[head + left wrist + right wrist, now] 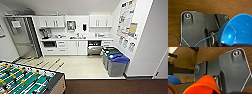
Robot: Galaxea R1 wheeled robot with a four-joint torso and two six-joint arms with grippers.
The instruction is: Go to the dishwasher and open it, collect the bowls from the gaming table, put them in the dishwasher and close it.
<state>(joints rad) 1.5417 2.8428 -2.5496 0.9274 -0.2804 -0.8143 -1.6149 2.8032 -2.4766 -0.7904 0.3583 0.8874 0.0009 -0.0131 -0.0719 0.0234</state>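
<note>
So I'm on the carry-back leg right now: bowls in hand, heading for the kitchenette. From my head view the dishwasher (pixel 94 48) sits under the worktop (pixel 75 38) at about 12 o'clock, a touch toward 1, between the white cabinet doors (pixel 77 47) and the bins. Its steel front looks tipped out at the top with a dark gap above, so I'd judge it already open, though it's small and fuzzy from here. The foosball table (pixel 27 80) is at my 8 o'clock, close by, and the blue-lidded bin (pixel 117 63) plus a green-lidded one (pixel 111 53) stand around 2 o'clock, just beside the dishwasher. On my left wrist view the blue bowl (pixel 238 30) sits tilted right at my left jaws, looks like it's pinched at the rim, but I honestly can't tell how far the jaws are closed on it. Same story on the right: the orange bowl (pixel 204 85) is big and close at my right jaws, and I can't make out the grip itself. Both hang over brown wood-grain floor. Next move, as I see it, calls for rolling straight ahead onto the pale floor (pixel 77 66), staying left of the bins so I don't clip them, and keeping both wrists steady so nothing slips before I'm lined up with the open rack.
</note>
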